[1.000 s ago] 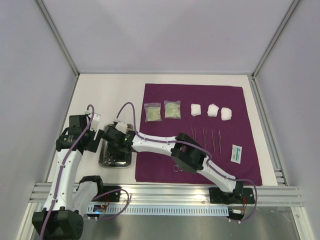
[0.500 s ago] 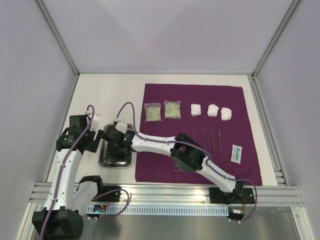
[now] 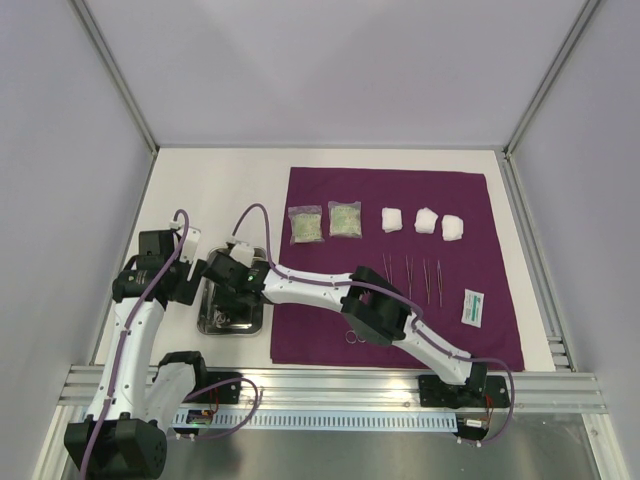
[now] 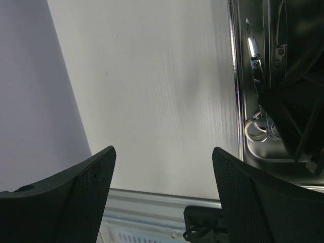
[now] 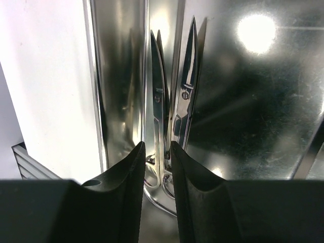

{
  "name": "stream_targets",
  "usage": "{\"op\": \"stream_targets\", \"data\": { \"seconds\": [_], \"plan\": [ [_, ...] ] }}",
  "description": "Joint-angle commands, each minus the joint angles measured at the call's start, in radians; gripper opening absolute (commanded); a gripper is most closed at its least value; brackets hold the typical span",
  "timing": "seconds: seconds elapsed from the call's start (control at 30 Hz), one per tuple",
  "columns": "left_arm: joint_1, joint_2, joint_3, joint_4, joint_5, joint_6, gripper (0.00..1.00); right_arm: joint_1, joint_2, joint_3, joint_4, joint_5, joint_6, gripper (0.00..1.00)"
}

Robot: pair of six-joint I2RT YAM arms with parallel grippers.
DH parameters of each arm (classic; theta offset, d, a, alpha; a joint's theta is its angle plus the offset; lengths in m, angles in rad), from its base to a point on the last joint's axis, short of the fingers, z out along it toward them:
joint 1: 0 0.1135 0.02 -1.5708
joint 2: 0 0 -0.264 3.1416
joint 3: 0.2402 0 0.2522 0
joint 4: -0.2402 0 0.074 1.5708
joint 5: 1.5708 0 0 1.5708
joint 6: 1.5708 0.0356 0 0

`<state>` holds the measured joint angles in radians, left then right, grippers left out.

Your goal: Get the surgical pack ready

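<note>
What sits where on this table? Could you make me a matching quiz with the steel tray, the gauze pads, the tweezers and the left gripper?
Things:
1. steel tray
2. gauze pads
3. tweezers
4. left gripper

Places or states:
A. white, in a row along the far side of the purple sheet
B. open, above bare table
C. on the white table, just left of the sheet
D. thin metal, around the sheet's middle

Pairs: 1-C, 2-A, 3-D, 4-B

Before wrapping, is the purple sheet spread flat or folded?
Spread flat: the purple sheet has gauze pads, packets and tweezers lying uncovered on it.
</note>
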<state>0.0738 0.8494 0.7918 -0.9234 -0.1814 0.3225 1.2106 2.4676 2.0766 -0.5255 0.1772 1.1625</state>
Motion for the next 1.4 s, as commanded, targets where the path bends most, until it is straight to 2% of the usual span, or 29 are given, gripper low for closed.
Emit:
{"op": "stream_targets", "data": {
  "seconds": [0.0, 0.23, 0.37, 0.6, 0.83, 1.07, 1.37],
  "plan": [
    [0.006, -0.003, 0.032, -0.003, 0.007, -0.011, 0.86, 0.009, -0.094, 0.01, 0.041, 0.045, -0.061, 0.29],
    [0.006, -0.01, 0.066, -0.041, -0.001, -0.02, 0.86, 0.007, -0.362, -0.15, 0.006, 0.149, -0.334, 0.29],
    [0.006, -0.013, 0.063, -0.054, -0.003, -0.013, 0.86, -0.017, -0.525, -0.365, -0.094, 0.182, -0.438, 0.35],
    [0.006, -0.007, 0.024, -0.057, -0.029, -0.01, 0.86, -0.155, -0.781, -0.72, -0.223, 0.044, -0.469, 0.45],
    [0.006, 0.008, 0.004, -0.054, -0.062, -0.025, 0.86, -0.238, -0.849, -0.92, -0.254, -0.018, -0.489, 0.45],
    [0.006, 0.016, -0.003, -0.046, -0.069, -0.03, 0.86, -0.286, -0.823, -1.013, -0.205, -0.045, -0.474, 0.41],
    [0.006, 0.02, -0.011, -0.032, -0.073, -0.033, 0.86, -0.299, -0.759, -1.05, -0.156, -0.065, -0.472, 0.37]
  ]
}}
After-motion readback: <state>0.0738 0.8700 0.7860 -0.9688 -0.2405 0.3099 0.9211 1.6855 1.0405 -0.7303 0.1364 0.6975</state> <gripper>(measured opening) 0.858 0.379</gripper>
